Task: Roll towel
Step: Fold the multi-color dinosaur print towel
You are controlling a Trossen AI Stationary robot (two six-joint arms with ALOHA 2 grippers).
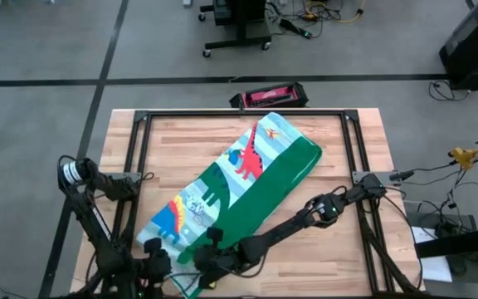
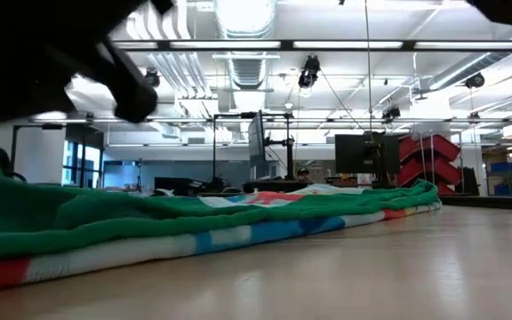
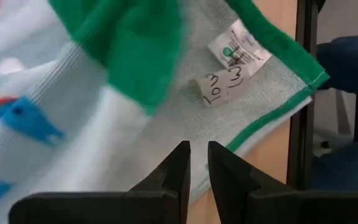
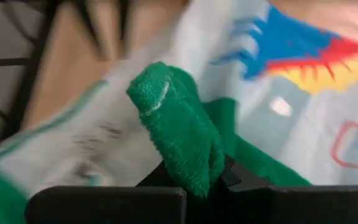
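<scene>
I have the right gripper (image 4: 194,180) reached diagonally across to the near edge, its jaws clamped on a green fold of the towel (image 4: 173,124). My left gripper (image 3: 196,165) sits just beside it, fingers nearly together with a slim gap, holding nothing.
</scene>
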